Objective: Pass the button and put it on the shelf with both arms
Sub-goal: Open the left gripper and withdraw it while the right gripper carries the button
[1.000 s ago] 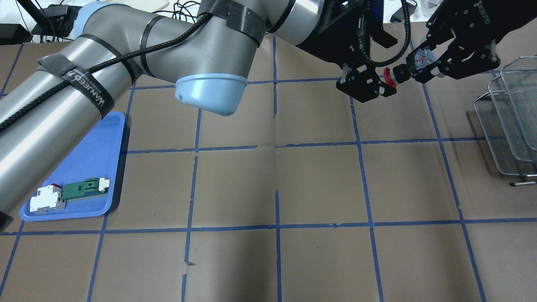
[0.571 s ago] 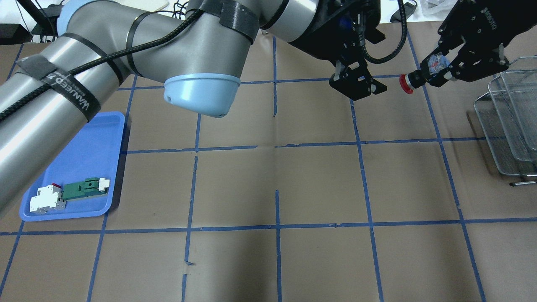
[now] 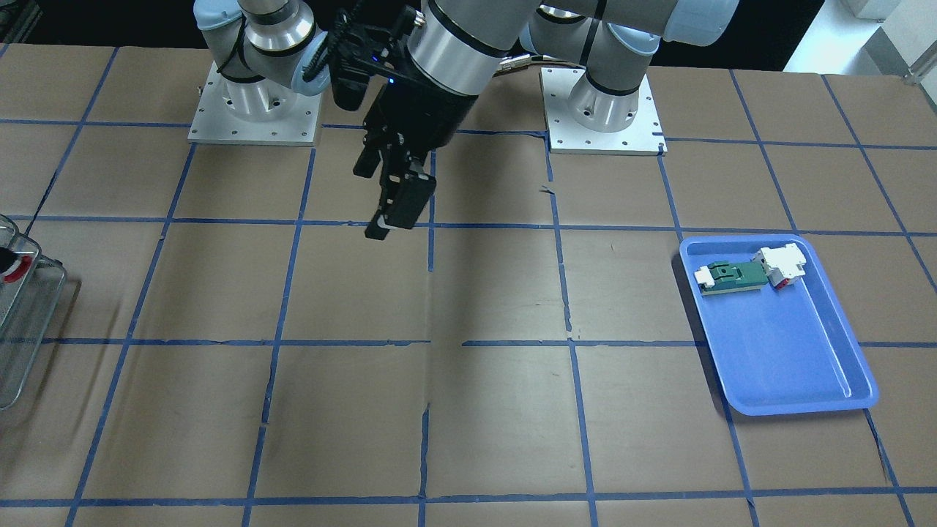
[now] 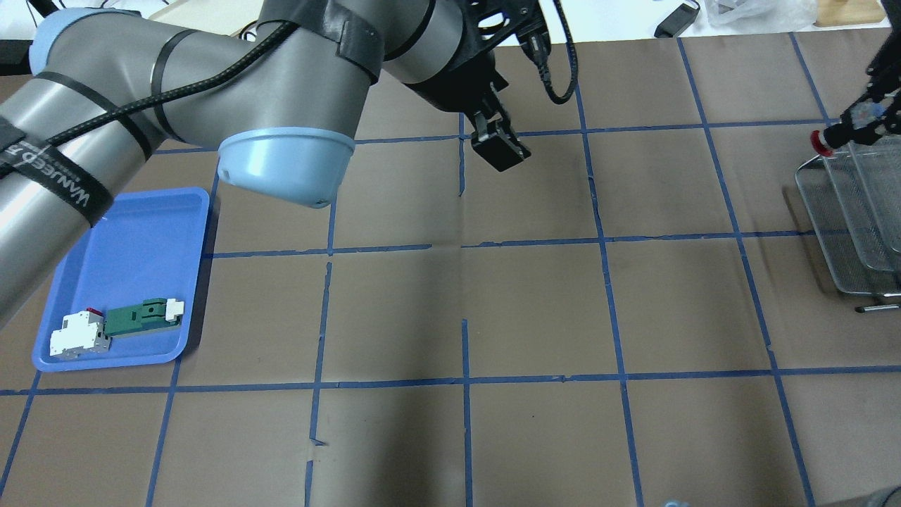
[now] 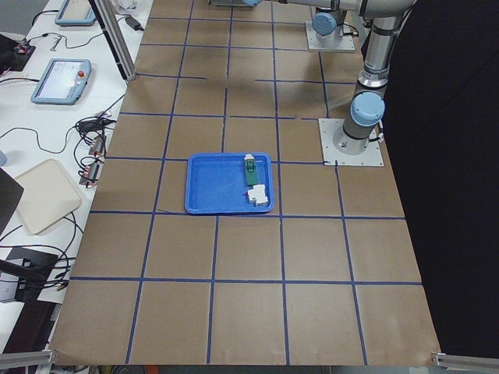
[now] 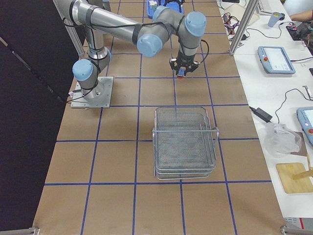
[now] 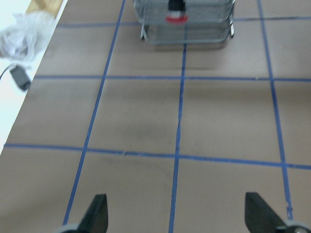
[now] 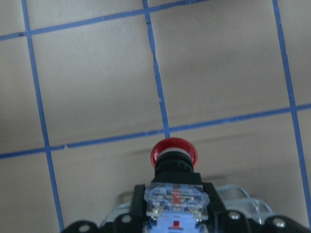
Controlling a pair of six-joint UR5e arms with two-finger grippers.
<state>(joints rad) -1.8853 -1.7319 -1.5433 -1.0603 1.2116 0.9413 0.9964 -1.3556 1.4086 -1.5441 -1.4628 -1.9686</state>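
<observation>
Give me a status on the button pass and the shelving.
Done: the pass looks complete. The left gripper is open, empty and well apart from the button. In hand: the right gripper is shut on the button's clear block, red cap pointing down, in the air by the edge of the shelf. Left: set the button on a tier and let go.

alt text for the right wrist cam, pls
The right gripper holds the button by its clear base block, red cap pointing away from camera. Behind: brown table with blue tape lines, and a bit of the shelf at the bottom.
</observation>
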